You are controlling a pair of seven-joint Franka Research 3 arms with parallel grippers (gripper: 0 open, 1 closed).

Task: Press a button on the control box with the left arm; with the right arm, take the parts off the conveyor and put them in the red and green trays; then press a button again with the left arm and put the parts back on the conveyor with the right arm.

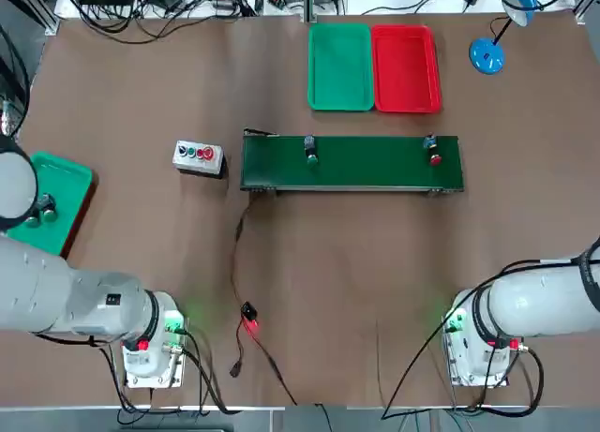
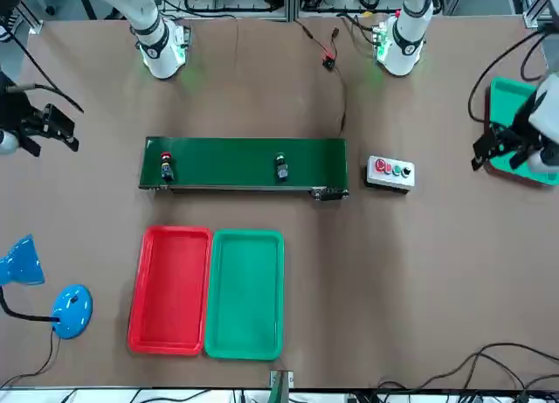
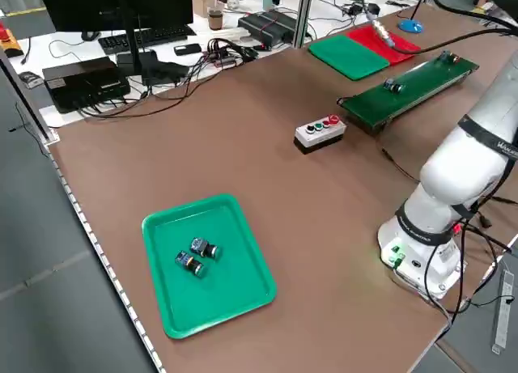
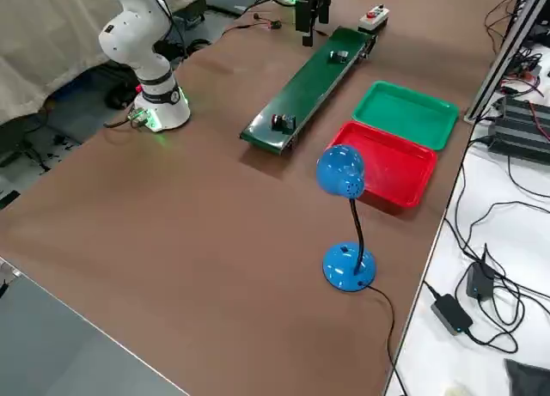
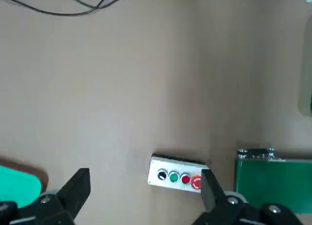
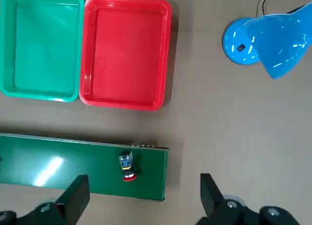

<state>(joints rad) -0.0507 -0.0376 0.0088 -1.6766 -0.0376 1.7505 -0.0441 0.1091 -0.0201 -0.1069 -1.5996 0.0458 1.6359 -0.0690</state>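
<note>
The grey control box [image 1: 199, 156] with its row of coloured buttons sits just left of the green conveyor [image 1: 366, 172]. Two parts stand on the belt: a green-capped one [image 1: 310, 151] near the middle and a red-capped one [image 1: 432, 153] near the right end. Behind the belt lie the empty green tray [image 1: 340, 67] and red tray [image 1: 405, 68]. My left gripper [image 5: 144, 186] hangs open, high at the table's left side, with the control box [image 5: 176, 175] far below it. Over the right side, my right gripper [image 6: 144, 188] is open above the belt's end and the red-capped part [image 6: 127, 167].
A second green tray [image 3: 243, 292] with two small parts [image 3: 194, 256] lies at the table's left edge, near the left gripper [image 2: 489, 149]. A blue desk lamp [image 1: 487, 52] stands at the far right corner. A cable with a red clip [image 1: 249, 321] runs from the belt towards me.
</note>
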